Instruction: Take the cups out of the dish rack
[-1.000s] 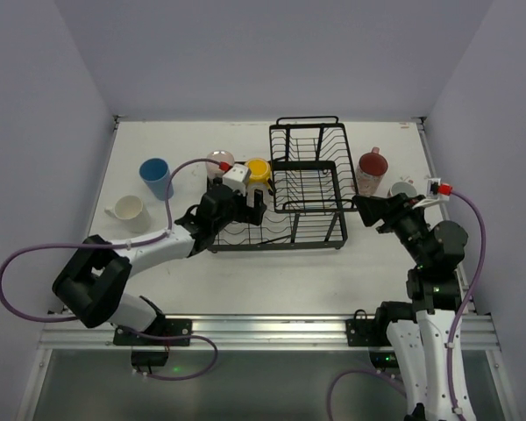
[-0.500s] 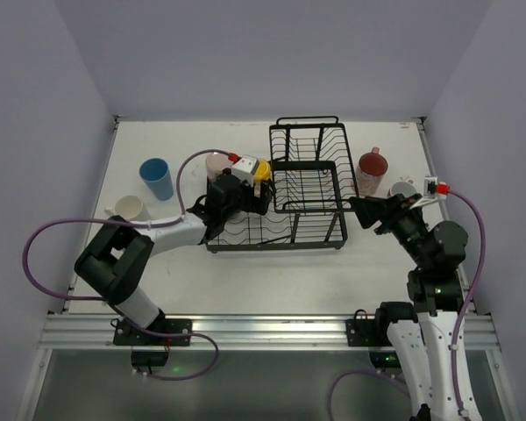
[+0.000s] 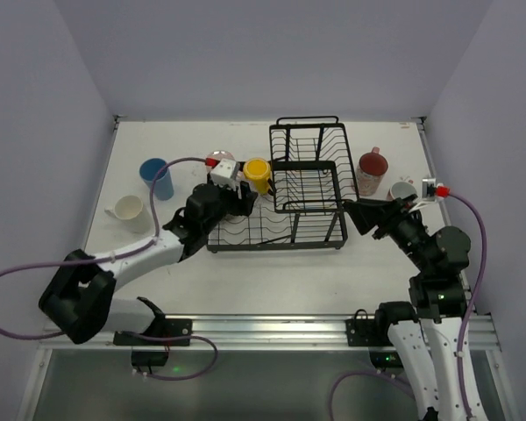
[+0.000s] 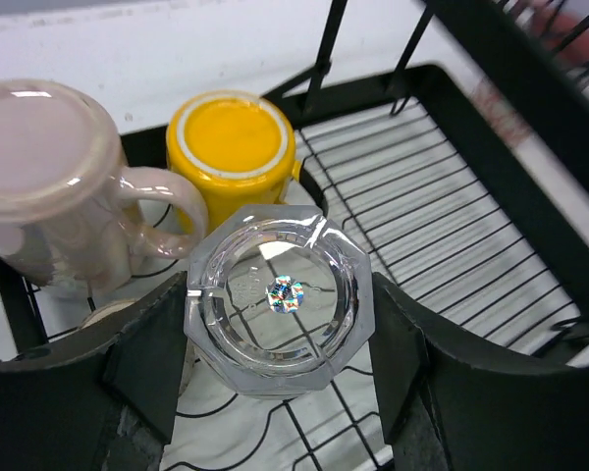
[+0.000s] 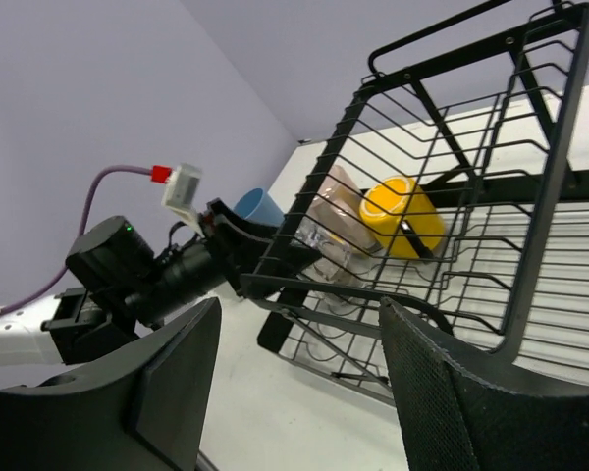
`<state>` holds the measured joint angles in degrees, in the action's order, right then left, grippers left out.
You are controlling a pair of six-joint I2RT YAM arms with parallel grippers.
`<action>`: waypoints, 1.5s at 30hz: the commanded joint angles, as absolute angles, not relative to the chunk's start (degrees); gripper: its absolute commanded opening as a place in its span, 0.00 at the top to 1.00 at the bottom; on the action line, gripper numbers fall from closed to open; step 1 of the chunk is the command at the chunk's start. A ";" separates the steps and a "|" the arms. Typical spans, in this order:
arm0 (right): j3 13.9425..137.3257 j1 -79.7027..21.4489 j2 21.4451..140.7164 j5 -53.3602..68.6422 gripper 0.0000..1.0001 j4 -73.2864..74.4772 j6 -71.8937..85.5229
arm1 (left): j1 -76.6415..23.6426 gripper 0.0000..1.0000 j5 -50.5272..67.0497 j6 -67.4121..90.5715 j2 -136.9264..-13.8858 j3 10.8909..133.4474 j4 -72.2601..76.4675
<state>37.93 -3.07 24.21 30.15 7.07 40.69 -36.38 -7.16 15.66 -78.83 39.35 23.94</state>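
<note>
The black wire dish rack [image 3: 340, 230] stands mid-table, a flat tray on its left and a raised basket [image 3: 285, 132] on its right. On the tray, upside down, are a yellow mug [image 4: 231, 142] and a pinkish mug [image 4: 54, 177]. My left gripper [image 4: 278, 343] is shut on a clear glass above the tray, a finger [image 4: 147, 363] pressed against each side. At the rack's right end my right gripper [image 3: 355, 213] hangs open with nothing in it, and it looks through the wires at the yellow mug [image 5: 402, 218].
A blue tumbler [image 3: 156, 177] and a white mug [image 3: 130, 211] stand on the table left of the rack. To the rack's right are a reddish mug [image 3: 372, 171] and a small white cup [image 3: 403, 189], close to my right arm.
My left gripper has narrowed from wide open until its fingers meet the clear glass, now lifted off the tray, and the arm has swung a little. The right gripper has edged left towards the rack.
</note>
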 commanded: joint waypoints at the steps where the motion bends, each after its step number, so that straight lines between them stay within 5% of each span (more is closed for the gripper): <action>1: 38.85 -5.09 23.90 31.99 0.31 3.35 44.46 | -36.03 0.69 -9.49 19.86 -66.14 36.31 28.22; 6: 38.93 -11.31 26.28 31.38 0.25 0.35 47.10 | -35.95 0.78 -12.38 25.65 -53.55 33.76 22.34; 13: 43.32 -29.51 33.65 23.57 0.14 -6.50 45.81 | -35.95 0.78 -13.72 34.18 -32.99 35.24 16.79; 24: 58.52 -47.72 54.22 16.79 0.13 -12.65 39.11 | -35.95 0.77 5.18 48.16 -28.48 34.63 27.59; 33: 63.02 -50.54 62.40 19.24 0.26 -18.79 43.15 | -35.95 0.76 12.12 53.00 -31.28 31.29 38.05; 36: 62.84 -50.62 63.63 19.86 0.47 -23.46 46.05 | -36.04 0.74 12.92 53.35 -32.78 30.68 38.41; 37: 62.84 -50.54 63.89 19.78 0.54 -24.60 46.92 | -36.04 0.68 13.18 53.09 -33.31 30.59 38.41; 39: 63.02 -50.62 64.51 18.99 0.91 -25.13 47.72 | -35.95 0.57 13.71 52.65 -33.66 30.67 37.80; 40: 63.28 -50.63 64.69 18.72 1.00 -23.48 48.16 | -36.03 0.42 13.71 52.30 -33.66 30.67 36.75; 43: 63.46 -50.54 63.29 16.18 1.00 -20.14 47.03 | -35.95 0.08 13.36 50.46 -33.49 31.46 33.51; 45: 62.75 -50.36 61.45 11.98 1.00 -18.29 44.67 | -36.04 0.00 12.66 48.62 -32.44 33.38 27.99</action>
<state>61.80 -51.31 63.59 20.47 -19.40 48.03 -36.07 12.27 52.60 -33.52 30.37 33.41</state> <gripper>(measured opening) 0.074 0.973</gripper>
